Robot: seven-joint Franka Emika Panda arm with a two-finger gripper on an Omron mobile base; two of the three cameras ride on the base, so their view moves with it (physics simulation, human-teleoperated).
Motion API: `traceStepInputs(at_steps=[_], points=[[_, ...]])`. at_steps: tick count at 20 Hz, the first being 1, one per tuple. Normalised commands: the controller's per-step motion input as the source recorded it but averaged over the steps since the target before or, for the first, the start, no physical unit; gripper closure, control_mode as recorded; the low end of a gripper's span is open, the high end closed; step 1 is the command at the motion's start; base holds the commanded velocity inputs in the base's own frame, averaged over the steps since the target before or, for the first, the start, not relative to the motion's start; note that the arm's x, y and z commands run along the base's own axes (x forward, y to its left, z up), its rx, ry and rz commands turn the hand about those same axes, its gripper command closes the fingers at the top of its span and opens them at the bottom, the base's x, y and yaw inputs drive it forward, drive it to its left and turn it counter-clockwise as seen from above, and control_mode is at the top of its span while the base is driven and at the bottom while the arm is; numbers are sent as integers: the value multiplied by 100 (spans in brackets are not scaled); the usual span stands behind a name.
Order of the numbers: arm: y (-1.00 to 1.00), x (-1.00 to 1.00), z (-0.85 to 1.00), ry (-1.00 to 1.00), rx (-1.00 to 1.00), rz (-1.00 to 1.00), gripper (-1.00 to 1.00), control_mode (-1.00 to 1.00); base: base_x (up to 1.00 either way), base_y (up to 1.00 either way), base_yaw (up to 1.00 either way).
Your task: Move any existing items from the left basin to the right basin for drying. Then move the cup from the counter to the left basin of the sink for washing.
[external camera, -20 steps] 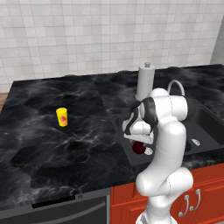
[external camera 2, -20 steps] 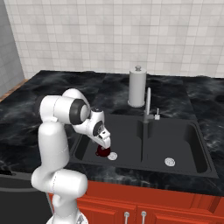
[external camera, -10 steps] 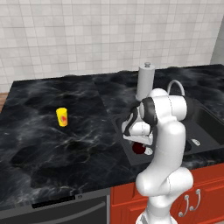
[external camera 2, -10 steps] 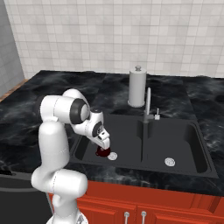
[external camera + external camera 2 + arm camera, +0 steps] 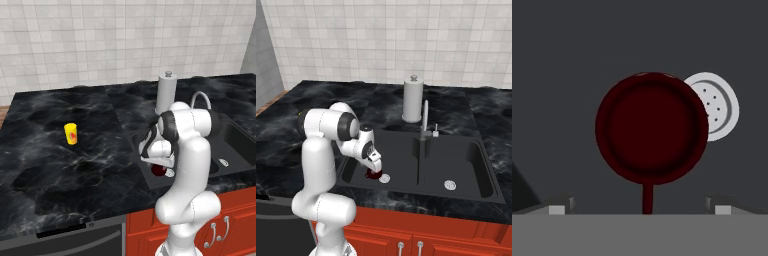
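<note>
Left base view first, operator: over on your far left the yellow cup stands upright on the black marble counter, well apart from the sink. Slide right and you meet the white arm bent down over the left basin, with the dark red pan just under the hand on the basin floor. Behind it, the paper towel roll stands on the counter, and the curved faucet peeks past the arm's shoulder. Right base view now: the gripper hangs low in the left basin, right above the pan, and the silver drain disc lies just beside it. Further right, the faucet rises at the divider, then the right basin lies with its own drain. Hand view: you look straight down into the pan, which partly covers the drain disc at its upper right. Your fingertips stand spread wide at either side, touching nothing, with the pan between them.
</note>
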Motion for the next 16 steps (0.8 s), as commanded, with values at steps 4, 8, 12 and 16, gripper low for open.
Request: traceStepInputs(at_steps=[4,8,12,16], points=[[1,-1,-14,0,0,0,-100,-100,0,0,0],[1,-2,-12,0,0,0,-100,-100,0,0,0],[1,-2,-10,0,0,0,-100,-100,0,0,0],[0,-2,-10,0,0,0,-100,-100,0,0,0]])
